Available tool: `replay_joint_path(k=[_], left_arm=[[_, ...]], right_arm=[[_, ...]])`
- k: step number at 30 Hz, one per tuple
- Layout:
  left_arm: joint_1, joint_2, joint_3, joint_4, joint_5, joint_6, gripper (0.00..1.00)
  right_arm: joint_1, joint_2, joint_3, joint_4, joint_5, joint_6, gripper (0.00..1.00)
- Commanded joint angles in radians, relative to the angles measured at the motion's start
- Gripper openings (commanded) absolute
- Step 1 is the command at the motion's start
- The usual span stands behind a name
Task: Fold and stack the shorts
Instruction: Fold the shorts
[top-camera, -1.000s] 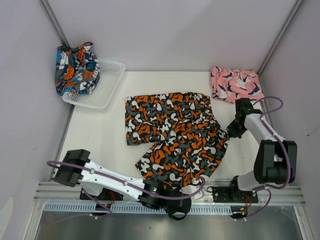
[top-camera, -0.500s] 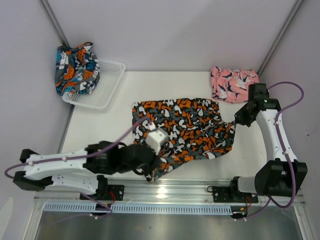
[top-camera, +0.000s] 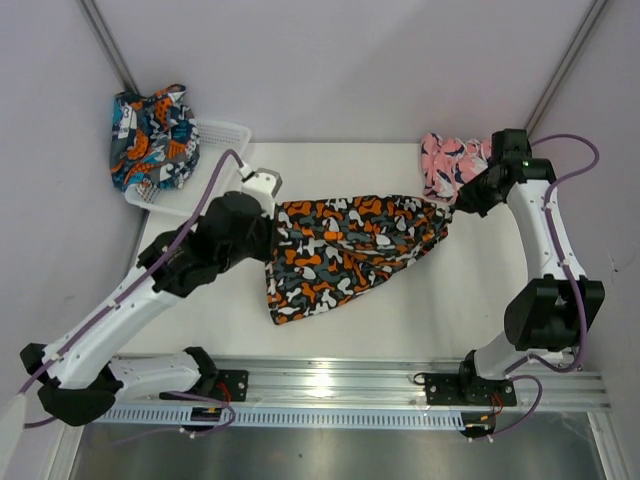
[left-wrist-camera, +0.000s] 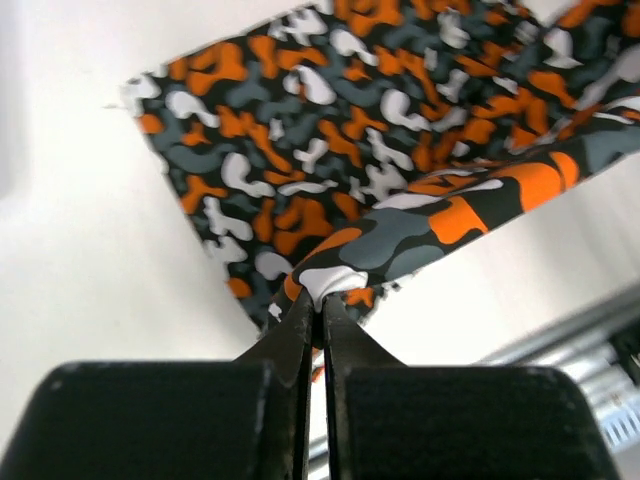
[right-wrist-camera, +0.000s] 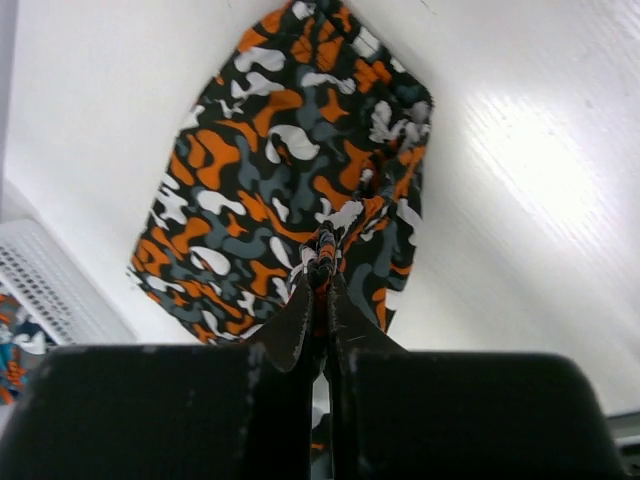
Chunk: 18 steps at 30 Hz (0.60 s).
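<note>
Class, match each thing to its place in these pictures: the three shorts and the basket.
Things:
1 pink shorts
2 black shorts
3 teal shorts
4 basket

Places:
A draped over the basket's left end
B far right corner of the table
C far left corner of the table
D pinched between left gripper and right gripper

Pairs: 1-B, 2-D, 3-A, 4-C

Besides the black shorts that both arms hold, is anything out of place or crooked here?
Yes. The teal-navy shorts hang bunched over the far-left end of the white basket instead of lying inside it, and the basket sits askew, seemingly past the left edge of the table. The black shorts are skewed and bunched between the grippers.
</note>
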Motion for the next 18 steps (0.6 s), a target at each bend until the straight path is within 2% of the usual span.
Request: replay_joint_path(k=[1, 5, 8, 18], left_arm=[[0.133, 0.015, 0.038, 0.068, 0.071, 0.088, 0.00], [0.281, 0.064, 0.038, 0.121, 0.126, 0.119, 0.00], [0.340, 0.119, 0.044, 0.167, 0.140, 0.145, 0.00], [0.446, 0.334, 0.059, 0.278, 0.204, 0.166, 0.00]], right_arm=[[0.003, 0.050, 0.089, 0.020, -0.037, 0.081, 0.00], [0.004, 0.111, 0.133, 0.055, -0.054, 0.135, 0.00], [0.006, 0.171, 0.172, 0.061, -0.052, 0.161, 0.00], [0.013, 0.360, 0.279, 0.107, -0.028, 0.192, 0.00]])
